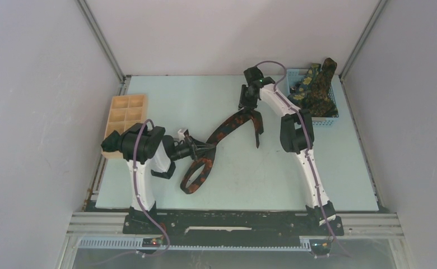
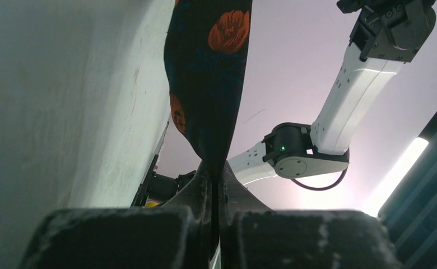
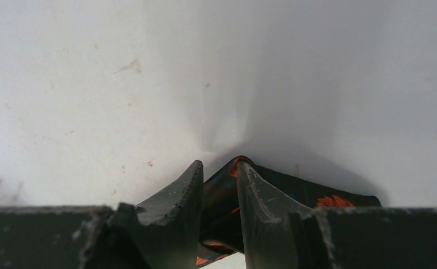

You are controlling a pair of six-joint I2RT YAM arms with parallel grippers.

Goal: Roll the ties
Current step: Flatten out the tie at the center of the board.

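A black tie with red-orange flowers (image 1: 230, 126) stretches across the pale blue table between both grippers, with a loop (image 1: 198, 175) lying near the left arm. My left gripper (image 1: 202, 149) is shut on the tie, whose fabric (image 2: 208, 73) rises from between the fingers (image 2: 196, 193). My right gripper (image 1: 252, 110) is part open around a fold of the same tie (image 3: 222, 193); a narrow end hangs down beside it (image 1: 256, 133). Dark green ties with yellow flowers (image 1: 317, 84) are piled in the blue basket.
The blue mesh basket (image 1: 331, 115) stands at the back right corner. A pale wooden compartment tray (image 1: 124, 115) stands at the left edge, just behind the left arm. Grey walls close in the table on three sides.
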